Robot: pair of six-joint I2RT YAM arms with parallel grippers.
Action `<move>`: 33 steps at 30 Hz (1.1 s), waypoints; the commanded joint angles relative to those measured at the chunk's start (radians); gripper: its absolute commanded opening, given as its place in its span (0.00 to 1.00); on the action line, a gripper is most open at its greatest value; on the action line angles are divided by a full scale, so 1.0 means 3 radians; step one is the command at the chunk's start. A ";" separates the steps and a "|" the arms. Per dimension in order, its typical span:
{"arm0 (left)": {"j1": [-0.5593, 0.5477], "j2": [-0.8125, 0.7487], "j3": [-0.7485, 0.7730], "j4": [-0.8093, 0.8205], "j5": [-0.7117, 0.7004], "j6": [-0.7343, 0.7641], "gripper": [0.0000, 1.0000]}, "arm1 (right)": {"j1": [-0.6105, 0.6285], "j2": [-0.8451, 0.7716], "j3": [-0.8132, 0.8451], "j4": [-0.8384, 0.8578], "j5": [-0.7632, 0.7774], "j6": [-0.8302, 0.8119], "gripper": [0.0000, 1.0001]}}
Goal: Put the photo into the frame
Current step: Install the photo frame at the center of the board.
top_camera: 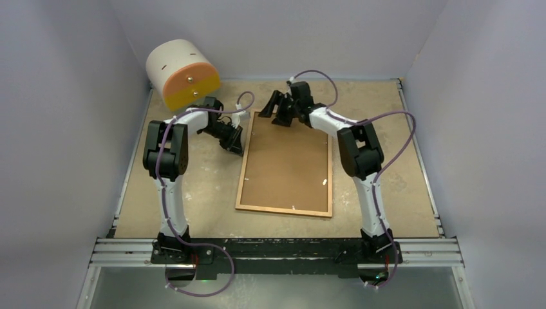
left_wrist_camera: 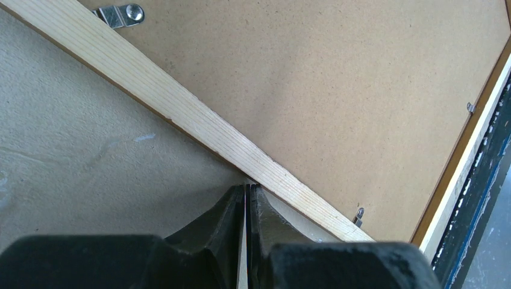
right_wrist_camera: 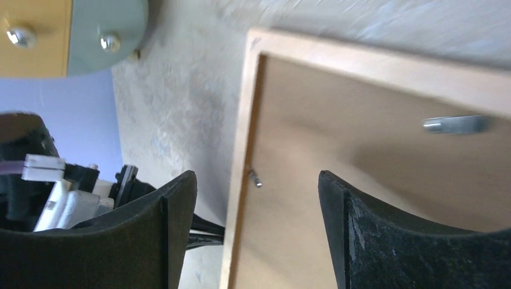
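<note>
The frame (top_camera: 243, 175) lies face down on the table, and the brown backing board (top_camera: 288, 161) fills its back. The photo is not in view. My left gripper (top_camera: 234, 143) is shut, its tips touching the frame's left rail (left_wrist_camera: 199, 117) near the middle. Only a thin pale slit shows between its jaws (left_wrist_camera: 247, 188). My right gripper (top_camera: 275, 111) is open and hovers over the frame's far left corner. In the right wrist view it (right_wrist_camera: 256, 176) straddles the frame's rail (right_wrist_camera: 241, 132) and the board (right_wrist_camera: 373, 192), holding nothing.
A white cylinder with an orange-yellow end (top_camera: 182, 74) stands at the back left, close to the left arm. Small metal clips (left_wrist_camera: 120, 13) sit along the board's edges. Grey walls close in the table on three sides. A metal rail (top_camera: 277, 248) runs along the near edge.
</note>
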 commanded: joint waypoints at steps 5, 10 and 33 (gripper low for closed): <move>-0.0020 -0.0050 -0.0101 0.0011 -0.0186 0.0167 0.10 | -0.0327 -0.0289 -0.0037 -0.0297 0.0285 -0.0288 0.76; -0.0020 -0.0077 -0.0111 0.0013 -0.0208 0.0194 0.10 | -0.0330 -0.0208 0.0006 -0.0359 0.0404 -0.0324 0.75; -0.0069 -0.0070 -0.0115 0.0021 -0.0239 0.0210 0.09 | -0.0327 0.0194 0.0302 -0.0332 0.0461 -0.0189 0.70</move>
